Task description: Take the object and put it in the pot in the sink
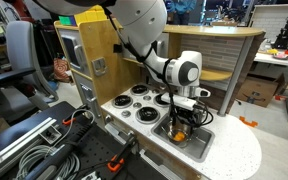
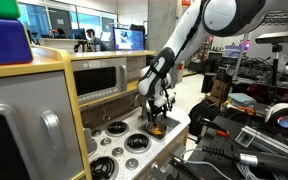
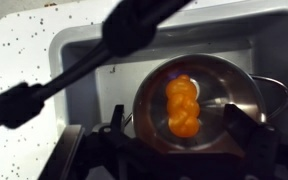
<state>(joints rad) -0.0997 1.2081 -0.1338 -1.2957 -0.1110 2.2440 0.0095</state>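
Note:
In the wrist view the shiny silver pot [image 3: 229, 85] stands in the silver sink [image 3: 94, 50]. An orange lumpy object [image 3: 182, 106] lies inside the pot, apart from my fingers. My gripper [image 3: 179, 140] is open right above the pot, with one dark finger on each side of the object. In both exterior views the gripper [image 1: 186, 108] [image 2: 156, 106] [image 1: 180, 126] points down into the sink [image 1: 206, 147], with the orange object [image 2: 156, 126] just below it.
The black cable [image 3: 134, 30] crosses the wrist view, blurred, above the sink. Black round burners [image 1: 136, 100] sit on the white speckled countertop [image 1: 239, 155] beside the sink. A wooden cabinet with a microwave [image 2: 99, 78] stands behind the counter.

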